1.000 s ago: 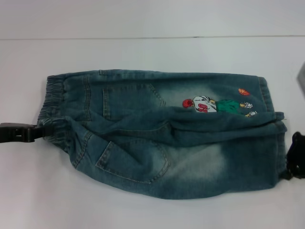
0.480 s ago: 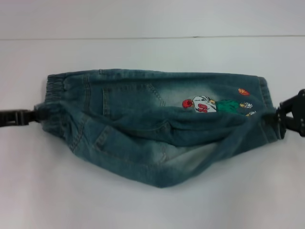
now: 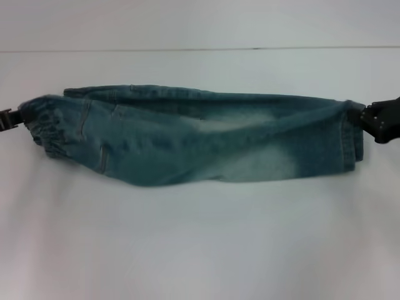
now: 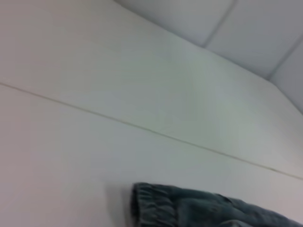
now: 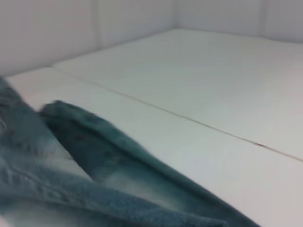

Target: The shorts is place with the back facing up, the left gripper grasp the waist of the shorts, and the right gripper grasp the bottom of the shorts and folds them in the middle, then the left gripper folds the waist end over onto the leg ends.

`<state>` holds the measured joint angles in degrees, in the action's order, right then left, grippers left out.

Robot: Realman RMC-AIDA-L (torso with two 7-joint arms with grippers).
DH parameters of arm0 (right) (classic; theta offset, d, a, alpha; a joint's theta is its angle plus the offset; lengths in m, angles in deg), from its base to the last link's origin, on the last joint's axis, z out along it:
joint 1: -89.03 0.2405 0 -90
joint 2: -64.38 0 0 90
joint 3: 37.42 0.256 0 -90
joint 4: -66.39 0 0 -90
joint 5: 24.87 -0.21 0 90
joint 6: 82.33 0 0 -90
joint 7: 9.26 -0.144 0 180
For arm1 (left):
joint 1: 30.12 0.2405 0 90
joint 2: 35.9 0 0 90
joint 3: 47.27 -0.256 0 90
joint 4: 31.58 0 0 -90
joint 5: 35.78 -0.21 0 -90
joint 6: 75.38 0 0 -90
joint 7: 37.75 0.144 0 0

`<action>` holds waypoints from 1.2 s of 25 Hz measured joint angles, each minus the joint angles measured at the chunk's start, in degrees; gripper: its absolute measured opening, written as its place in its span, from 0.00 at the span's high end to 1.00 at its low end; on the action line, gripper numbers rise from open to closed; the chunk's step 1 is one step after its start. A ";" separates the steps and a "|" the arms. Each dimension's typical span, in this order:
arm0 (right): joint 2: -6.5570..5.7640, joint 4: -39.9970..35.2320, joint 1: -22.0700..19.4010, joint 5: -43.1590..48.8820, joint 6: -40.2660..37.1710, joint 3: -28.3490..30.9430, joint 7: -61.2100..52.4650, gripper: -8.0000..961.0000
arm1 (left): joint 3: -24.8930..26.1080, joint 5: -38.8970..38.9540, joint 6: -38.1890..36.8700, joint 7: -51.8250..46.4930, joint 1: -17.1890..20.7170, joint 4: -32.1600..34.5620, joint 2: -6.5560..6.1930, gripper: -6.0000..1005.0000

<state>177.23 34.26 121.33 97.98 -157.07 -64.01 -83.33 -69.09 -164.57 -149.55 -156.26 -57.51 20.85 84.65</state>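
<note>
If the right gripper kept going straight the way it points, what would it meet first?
The right gripper points toward the robot's left, along the shorts it holds by the leg end; that denim comes first, apparently.

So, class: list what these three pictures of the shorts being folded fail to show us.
- Left pincer: cut off by the head view's edge; only its grip on the shorts is seen.
- Right pincer: fingers merge into a dark mass.
- Neither wrist view shows its own fingers.
- Pockets and print: folded under denim.

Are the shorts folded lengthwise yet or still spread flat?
Folded lengthwise: the shorts form one narrow band, stretched between left tool and right tool.
</note>
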 joint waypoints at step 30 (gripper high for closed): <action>5.78 2.60 0.91 -7.41 19.38 0.30 12.14 0.95 | -9.61 7.45 23.92 8.42 -4.05 -4.78 3.16 0.92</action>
<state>183.01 36.86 122.24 90.57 -137.70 -63.72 -71.19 -78.70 -157.12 -125.63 -147.83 -61.56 16.08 87.81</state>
